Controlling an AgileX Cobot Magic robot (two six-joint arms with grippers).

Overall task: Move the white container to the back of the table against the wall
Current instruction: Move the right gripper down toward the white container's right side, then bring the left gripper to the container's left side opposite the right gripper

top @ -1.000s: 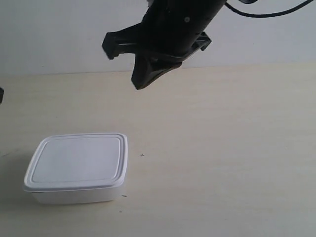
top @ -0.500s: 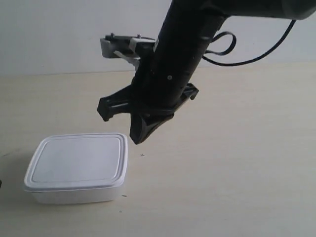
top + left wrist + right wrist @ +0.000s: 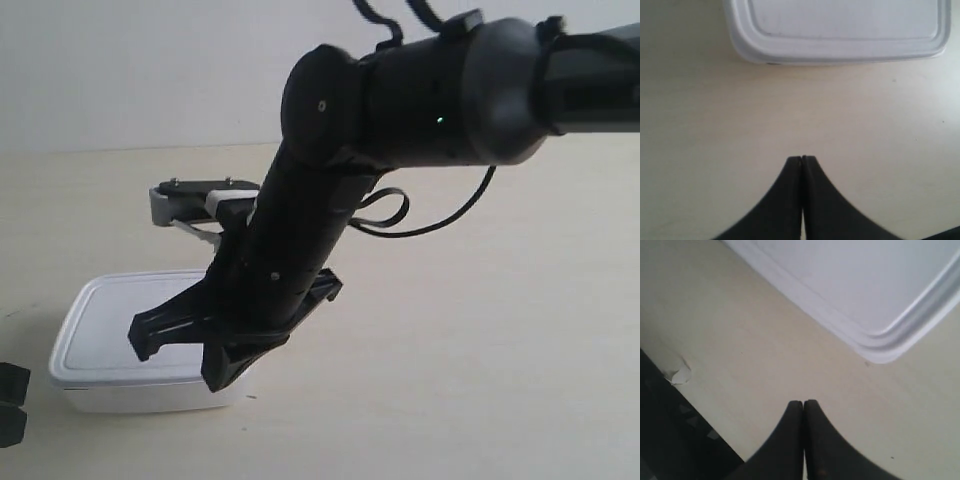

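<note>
The white container (image 3: 110, 330) lies lidded on the table (image 3: 480, 330) at the front left, far from the wall (image 3: 150, 70). The arm at the exterior view's right reaches down over it. Its shut gripper (image 3: 215, 378) is by the container's front right corner and hides that part of the box. In the left wrist view my left gripper (image 3: 801, 159) is shut and empty, apart from one side of the container (image 3: 840, 25). In the right wrist view my right gripper (image 3: 803, 403) is shut and empty, a short way from a rounded corner of the container (image 3: 865, 285).
A black gripper part (image 3: 10, 405) shows at the exterior view's lower left edge. A black cable (image 3: 400, 215) loops off the big arm. The right wrist view shows the table's edge with a small chip (image 3: 677, 372) and dark floor (image 3: 670, 440) beyond it.
The arm at the exterior view's right has come down from high near the wall, forward and leftward, to the container's front right corner. A black gripper part has appeared at the lower left.
</note>
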